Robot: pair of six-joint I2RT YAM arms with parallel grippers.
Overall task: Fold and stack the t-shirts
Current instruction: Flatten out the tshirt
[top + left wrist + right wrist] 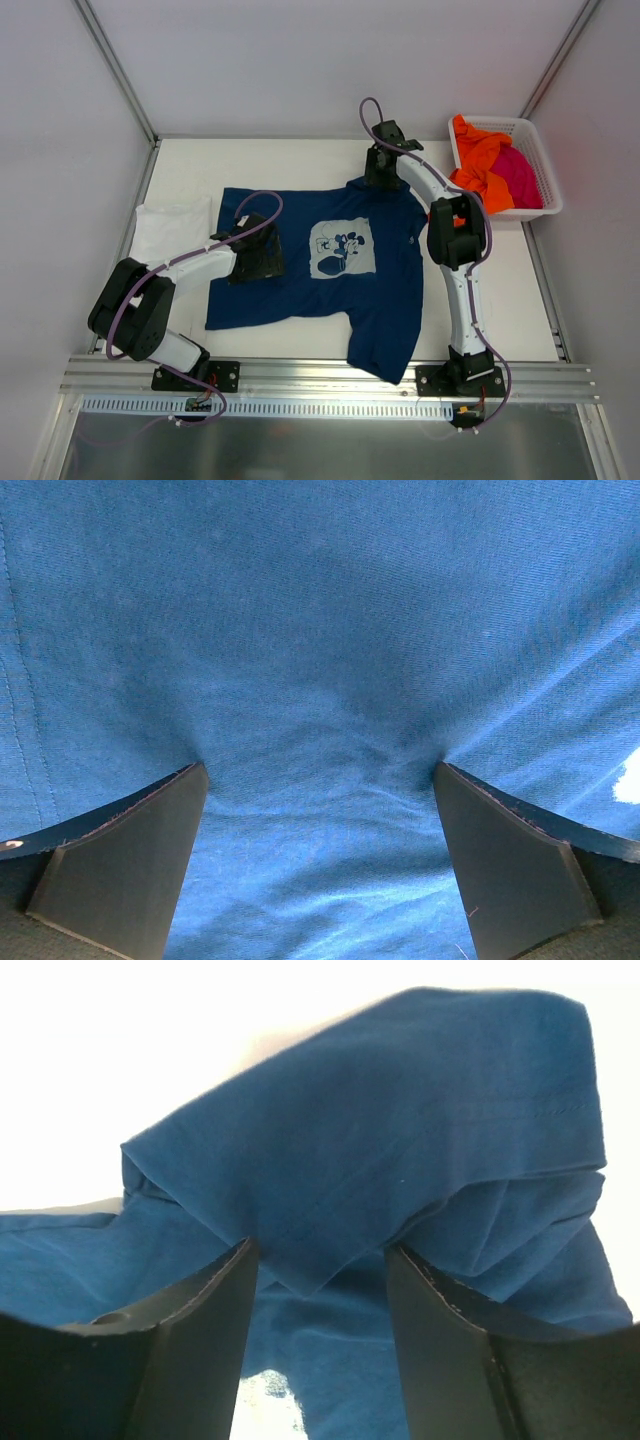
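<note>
Navy t-shirt (300, 290), spread flat mid-table (280, 160), pale print upward. Left gripper (320, 775): claw at its widest, both fingertips pressed onto the shirt's left side. Right gripper (320, 1260): claw half apart around a raised fold at the shirt's far shoulder; whether it pinches, I cannot tell. White t-shirt (170, 228): folded, touching the navy one's left edge. Orange t-shirt (482, 160) and magenta t-shirt (522, 178): heaped in the basket (543, 160), far right.

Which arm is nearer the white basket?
Right. The right arm stands just left of the basket; the left arm rests on the navy t-shirt, far across the table.
</note>
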